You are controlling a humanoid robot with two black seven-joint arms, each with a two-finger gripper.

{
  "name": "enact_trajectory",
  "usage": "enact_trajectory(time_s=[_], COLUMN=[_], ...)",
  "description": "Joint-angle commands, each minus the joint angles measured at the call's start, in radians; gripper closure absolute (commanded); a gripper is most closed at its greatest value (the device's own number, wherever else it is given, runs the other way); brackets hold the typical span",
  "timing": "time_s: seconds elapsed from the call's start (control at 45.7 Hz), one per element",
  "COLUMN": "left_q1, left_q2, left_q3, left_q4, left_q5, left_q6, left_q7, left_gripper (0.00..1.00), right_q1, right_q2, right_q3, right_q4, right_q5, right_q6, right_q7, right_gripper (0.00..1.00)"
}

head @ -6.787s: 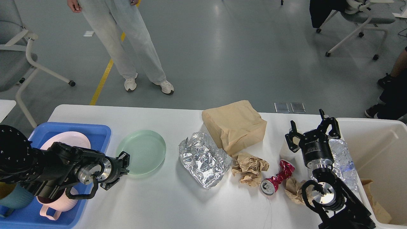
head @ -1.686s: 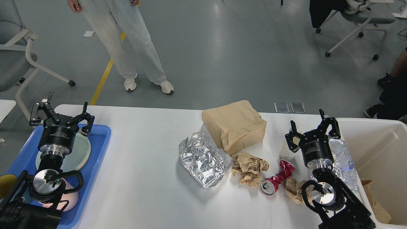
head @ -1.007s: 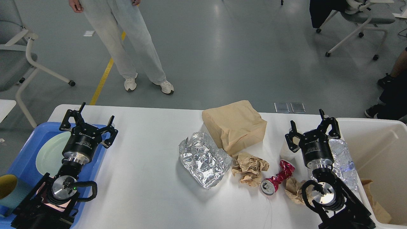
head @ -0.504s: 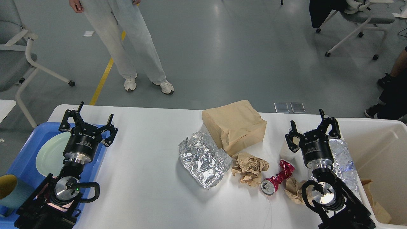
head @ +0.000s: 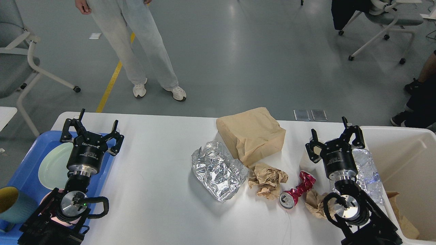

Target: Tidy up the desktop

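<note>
1. The desktop [head: 156, 204]: the large white tabletop spans the lower half of your view, from the blue tray at its left end to the off-white bin at its right end.
2. Foil sheet [head: 218, 170]: crumpled silver foil lying on the desktop near its middle, touching the front lower corner of the brown paper bag [head: 252, 134].
3. Crumpled brown paper [head: 267, 180]: a wad just in front of the bag, beside the foil's right edge.
4. Crushed red can [head: 296, 194]: lies on its side just right of the wad, with its open end toward you; a second brown paper wad [head: 313, 204] sits beside it, partly hidden by your right arm.
5. Your right gripper [head: 335, 137]: points away from you above the desktop's right end, fingers spread wide, holding nothing. A crumpled clear plastic bottle [head: 366, 170] lies just right of the arm, next to the bin.
6. Off-white bin [head: 408, 149]: stands at the right end; brown paper shows in its near corner.
7. Your left gripper [head: 92, 131]: points away from you over the tray's right edge, fingers spread wide, empty.
8. Blue tray [head: 24, 180]: holds a pale green plate [head: 52, 166] and a teal cup [head: 13, 204] with a yellow interior at the near left.
</note>
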Motion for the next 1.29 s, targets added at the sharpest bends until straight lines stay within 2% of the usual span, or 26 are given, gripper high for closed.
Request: enact_trajectory(time_s=[0.0, 0.438, 0.591, 0.657, 0.766, 0.898, 1.029, 1.27], left_q1=[0.000, 0.000, 0.000, 0.000, 0.000, 0.000, 0.000, 0.000], left_q2=[0.000, 0.000, 0.001, 0.000, 0.000, 0.001, 0.000, 0.001], left_q3=[0.000, 0.000, 0.000, 0.000, 0.000, 0.000, 0.000, 0.000], left_q4=[-0.001, 0.001, 0.001, -0.001, 0.001, -0.001, -0.001, -0.001], left_q5=[-0.002, -0.002, -0.002, -0.002, -0.002, -0.002, -0.002, -0.002], left_q6=[0.000, 0.000, 0.000, 0.000, 0.000, 0.000, 0.000, 0.000], left_q7=[0.001, 0.001, 0.001, 0.001, 0.001, 0.001, 0.001, 0.001], left_gripper=[0.04, 0.04, 0.04, 0.04, 0.04, 0.04, 0.04, 0.04], right_q1=[0.000, 0.038, 0.046, 0.048, 0.032, 0.006, -0.017, -0.023], right_q2=[0.000, -0.011, -0.224, -0.267, -0.276, -0.275, -0.267, -0.264], right_q3=[0.000, -0.022, -0.002, -0.009, -0.015, -0.038, -0.072, -0.093], right_q4=[0.000, 0.000, 0.008, -0.001, 0.006, -0.006, -0.006, -0.003], right_q5=[0.000, 0.002, 0.066, 0.104, 0.146, 0.150, 0.157, 0.155], right_q6=[0.000, 0.008, 0.014, 0.012, 0.015, 0.015, 0.018, 0.086], right_q7=[0.000, -0.014, -0.018, -0.020, -0.034, -0.097, -0.095, -0.101], right_gripper=[0.00, 0.00, 0.00, 0.00, 0.00, 0.00, 0.00, 0.00])
